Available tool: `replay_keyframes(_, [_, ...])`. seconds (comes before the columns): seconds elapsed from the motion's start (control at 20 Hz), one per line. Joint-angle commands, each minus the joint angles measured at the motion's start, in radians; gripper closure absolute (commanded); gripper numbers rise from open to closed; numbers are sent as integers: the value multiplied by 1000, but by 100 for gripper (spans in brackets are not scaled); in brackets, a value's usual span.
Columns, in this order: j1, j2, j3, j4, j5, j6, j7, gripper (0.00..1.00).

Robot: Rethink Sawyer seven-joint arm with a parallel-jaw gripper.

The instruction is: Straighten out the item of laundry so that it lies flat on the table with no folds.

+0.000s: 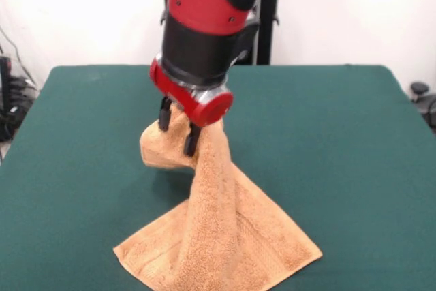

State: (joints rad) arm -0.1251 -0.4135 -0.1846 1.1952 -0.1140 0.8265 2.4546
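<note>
Towel (pixel 221 230) first: from where I sit it hangs in a steep tent, one part pinched up high and the rest draping down to a spread base on the table (pixel 340 141), toward the near edge and a little left of centre. My gripper (pixel 178 131) has its two dark fingers (pixel 191 141) closed on the raised part, with a loose lobe of cloth bulging out just beside them. My worry is what happens when I let go — if I release from this height, I judge the lifted part will drop back onto the base and leave a fold or a doubled corner rather than a flat sheet. Dragging could also go badly: the terry looks fluffy and the felt-like top grippy, so the base may bunch or roll under instead of sliding. The near hem sits close to the table's front edge too, so a pull that way might take it over. As for the surface, it is dark green, wide and bare around the cloth; behind it a plain pale wall, cables at the left edge, a dark fitting at the right
</note>
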Motion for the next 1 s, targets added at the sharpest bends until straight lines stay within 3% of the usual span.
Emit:
replay_keyframes(0.05, [-48, 289, 127, -317, -61, 118, -152, 0])
replay_keyframes(0.4, [-85, 506, 155, -624, -70, 241, -231, 0])
replay_keyframes(1.0, [-83, 539, 155, -612, -32, 150, -175, 0])
